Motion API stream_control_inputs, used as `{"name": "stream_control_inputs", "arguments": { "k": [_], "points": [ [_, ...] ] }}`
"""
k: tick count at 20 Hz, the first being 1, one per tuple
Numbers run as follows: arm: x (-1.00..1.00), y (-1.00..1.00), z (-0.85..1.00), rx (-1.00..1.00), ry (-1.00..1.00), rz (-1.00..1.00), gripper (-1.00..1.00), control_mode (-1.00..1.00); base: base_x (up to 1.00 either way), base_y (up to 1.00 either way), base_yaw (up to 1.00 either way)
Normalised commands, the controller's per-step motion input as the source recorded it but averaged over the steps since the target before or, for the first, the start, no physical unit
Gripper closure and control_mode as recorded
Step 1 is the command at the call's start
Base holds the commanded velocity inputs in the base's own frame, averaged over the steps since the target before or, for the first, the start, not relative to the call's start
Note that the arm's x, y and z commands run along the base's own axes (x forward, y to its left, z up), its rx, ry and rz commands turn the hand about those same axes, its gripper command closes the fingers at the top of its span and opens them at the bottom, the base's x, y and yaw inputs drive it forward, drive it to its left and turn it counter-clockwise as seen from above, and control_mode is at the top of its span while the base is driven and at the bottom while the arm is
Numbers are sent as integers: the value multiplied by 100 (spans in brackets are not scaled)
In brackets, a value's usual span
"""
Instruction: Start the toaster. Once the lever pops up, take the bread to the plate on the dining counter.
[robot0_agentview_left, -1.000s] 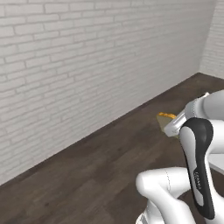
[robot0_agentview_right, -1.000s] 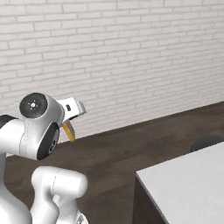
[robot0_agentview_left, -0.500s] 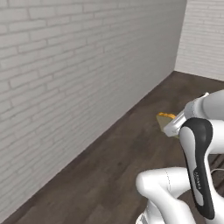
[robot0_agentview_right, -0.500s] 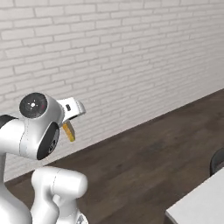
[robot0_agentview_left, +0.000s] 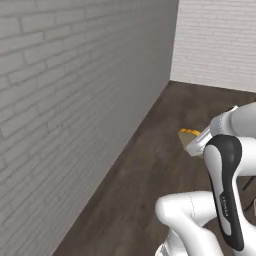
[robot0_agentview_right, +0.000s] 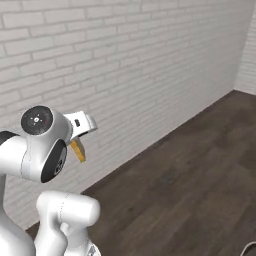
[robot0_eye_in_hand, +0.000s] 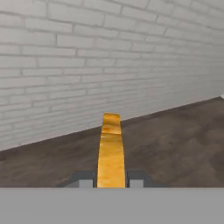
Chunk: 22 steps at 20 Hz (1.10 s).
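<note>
Tool (robot0_eye_in_hand: 111, 183) is closed on the bread (robot0_eye_in_hand: 110, 151), fingers (robot0_eye_in_hand: 85, 180) pressed on both flat faces of the slice, seen edge-on in the hand view: a narrow golden strip with a darker crust running up from bottom centre of the frame. Bread sits upright between the fingertips, sticking out past them

Left base view: bread (robot0_agentview_left: 190, 136) shows as a small tan wedge right of centre, poking out from the white wrist; white arm fills the lower right of the frame. Tool itself is mostly hidden behind the wrist here

Right base view: bread (robot0_agentview_right: 77, 150) hangs just below the white tool body (robot0_agentview_right: 81, 131) at left of centre, tilted, held in the air in front of the brick wall (robot0_agentview_right: 130, 75). Arm with its round dark joint cap takes up the lower left

White brick wall covers the left and top of the left base view and most of the upper half of the right base view. Dark wood floor (robot0_agentview_right: 190, 185) runs across the lower right of the right base view and down the middle of the left base view (robot0_agentview_left: 150, 170). Bread is clear of both wall and floor, held only by the tool
</note>
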Motion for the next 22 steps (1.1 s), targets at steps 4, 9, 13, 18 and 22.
{"name": "stream_control_inputs", "arguments": {
  "k": [4, 9, 13, 18, 22],
  "points": [
    [0, 0, 0, 0, 0, 0, 100, 100, 89, 36, -39],
    [0, 0, 0, 0, 0, 0, 100, 100, 89, 29, -41],
    [0, 0, 0, 0, 0, 0, 100, 100, 92, 26, -43],
    [0, 0, 0, 0, 0, 0, 100, 100, 95, 26, -44],
    [0, 0, 0, 0, 0, 0, 100, 100, 99, 30, -43]
  ]
}}
